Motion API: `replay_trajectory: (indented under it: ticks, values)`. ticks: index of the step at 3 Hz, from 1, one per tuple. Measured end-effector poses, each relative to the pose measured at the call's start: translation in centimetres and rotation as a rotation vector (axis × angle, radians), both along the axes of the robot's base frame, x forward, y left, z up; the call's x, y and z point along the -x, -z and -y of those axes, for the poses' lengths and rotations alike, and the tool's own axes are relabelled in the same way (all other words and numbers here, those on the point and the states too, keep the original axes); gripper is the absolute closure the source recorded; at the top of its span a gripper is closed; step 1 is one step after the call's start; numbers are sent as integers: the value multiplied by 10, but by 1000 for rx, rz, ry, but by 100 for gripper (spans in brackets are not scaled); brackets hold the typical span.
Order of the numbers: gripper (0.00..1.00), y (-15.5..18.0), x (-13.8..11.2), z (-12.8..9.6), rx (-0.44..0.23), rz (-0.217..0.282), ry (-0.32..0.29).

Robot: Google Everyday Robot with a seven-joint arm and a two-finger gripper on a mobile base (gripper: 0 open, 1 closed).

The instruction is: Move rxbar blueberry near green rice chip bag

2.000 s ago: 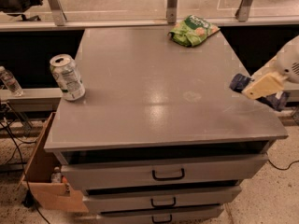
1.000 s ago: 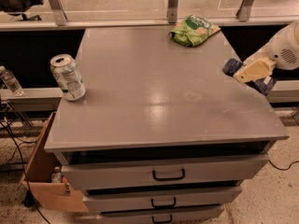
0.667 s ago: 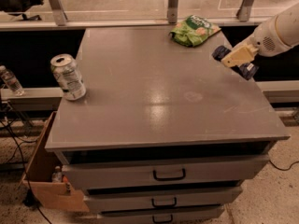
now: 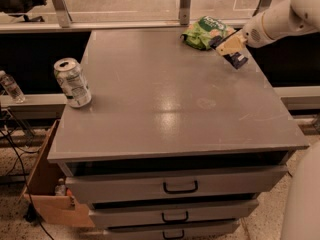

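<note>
The green rice chip bag (image 4: 205, 31) lies at the far right of the grey cabinet top (image 4: 165, 94). My gripper (image 4: 229, 48) comes in from the right on a white arm and is shut on the rxbar blueberry (image 4: 235, 59), a dark blue bar that hangs from the fingers just above the surface. The bar is right beside the bag, at its near right side. Only the upper end of the bar is hidden by the tan fingers.
A silver drink can (image 4: 73, 82) stands at the left edge of the top. Grey drawers (image 4: 180, 186) sit below the front edge. A cardboard box (image 4: 47, 194) is on the floor at the left. A plastic bottle (image 4: 11, 86) lies on a shelf at far left.
My gripper has carried the blue bar from the right edge of the top back and leftward, up to the green bag. The can and the bag have not moved.
</note>
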State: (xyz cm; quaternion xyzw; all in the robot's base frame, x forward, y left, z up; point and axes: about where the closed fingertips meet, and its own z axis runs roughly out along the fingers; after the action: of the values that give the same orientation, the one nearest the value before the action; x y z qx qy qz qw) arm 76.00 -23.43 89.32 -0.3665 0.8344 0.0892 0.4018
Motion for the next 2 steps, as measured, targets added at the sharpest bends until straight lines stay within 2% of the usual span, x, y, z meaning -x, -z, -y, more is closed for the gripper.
replay_trajectory:
  ticks: [1,2]
  values:
    - [85,15,-30,-11,-33,-11,15]
    - [62,26,-47,-14,-53,-20,34]
